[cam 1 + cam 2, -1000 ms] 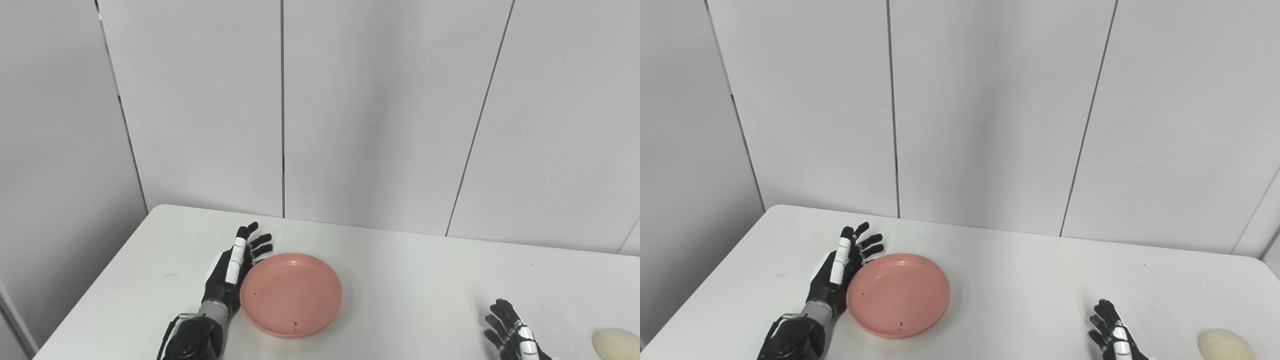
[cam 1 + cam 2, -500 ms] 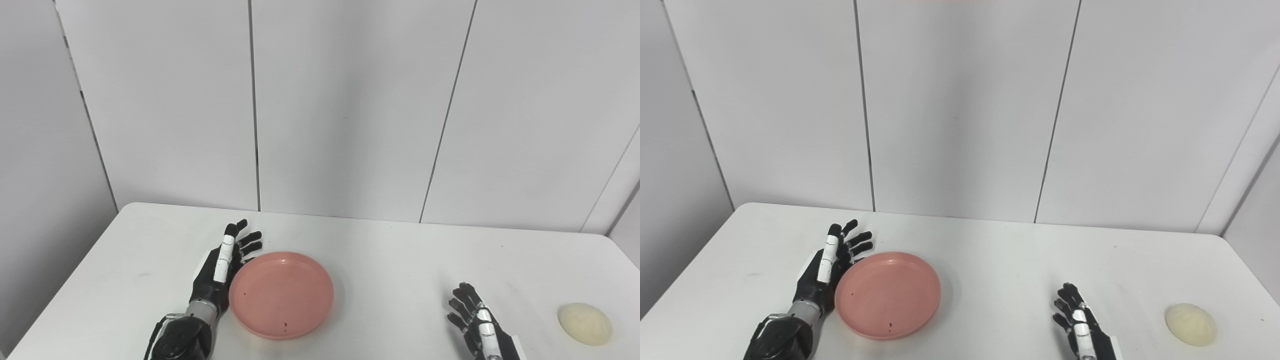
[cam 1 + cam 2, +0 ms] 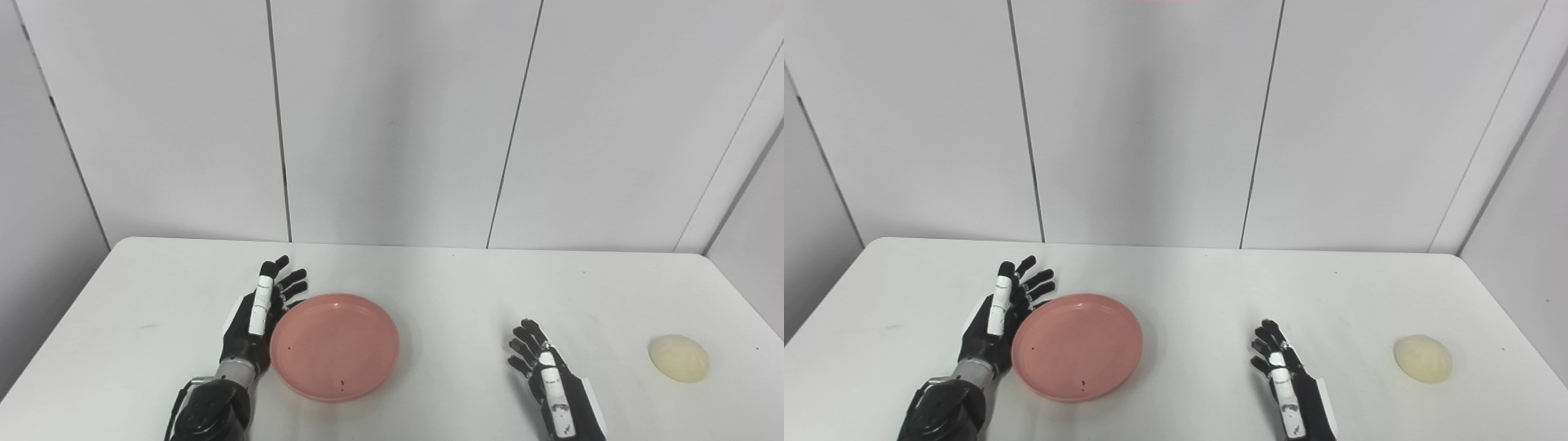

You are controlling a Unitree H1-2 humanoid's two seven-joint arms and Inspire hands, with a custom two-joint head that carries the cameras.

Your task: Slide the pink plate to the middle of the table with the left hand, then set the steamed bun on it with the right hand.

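Left eye view: pink plate (image 3: 335,347) at 7 o'clock on table (image 3: 441,288), rigid, likely slick, pushable at its 9 o'clock rim by open, empty left robot hand (image 3: 257,318); steamed bun (image 3: 678,358) at 4 o'clock, soft, beyond open, empty right robot hand (image 3: 548,383).

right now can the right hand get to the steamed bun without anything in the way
Probably yes. The right hand is open, holding nothing, and the steamed bun lies further to its right with only bare table between them. The pink plate sits off on the other side.

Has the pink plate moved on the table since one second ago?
Yes. The pink plate slid right, toward the steamed bun; their gap is smaller, though the camera shifted too.
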